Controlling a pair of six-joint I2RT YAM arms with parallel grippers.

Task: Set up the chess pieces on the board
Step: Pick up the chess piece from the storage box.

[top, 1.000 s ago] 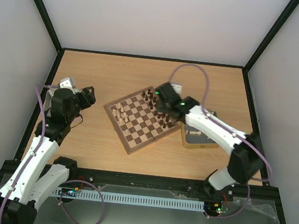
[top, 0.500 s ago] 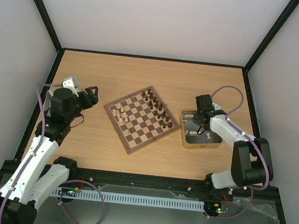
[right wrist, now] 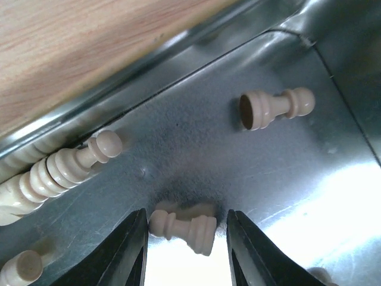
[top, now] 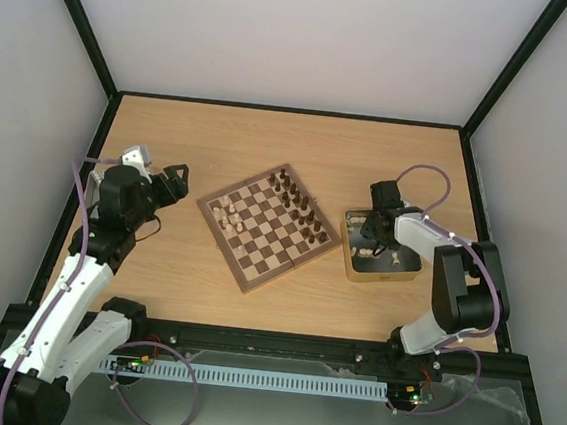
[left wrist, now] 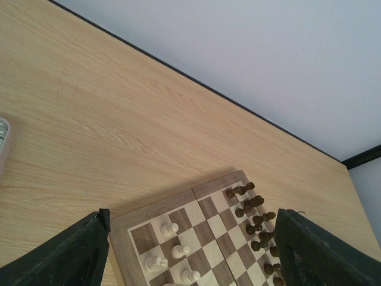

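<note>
Spread apart, the right gripper straddles a cream piece lying in the tin, likely to lift it; the left gripper hovers wide and empty.

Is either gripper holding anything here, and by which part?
Nothing held. The right gripper, open, straddles a lying cream piece in the tin; left gripper open, empty.

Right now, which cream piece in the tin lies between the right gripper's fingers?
The cream pawn on its side between the right gripper's open fingers. The other pawn lies farther ahead to the right, and the ringed piece rests by the tin wall.
</note>
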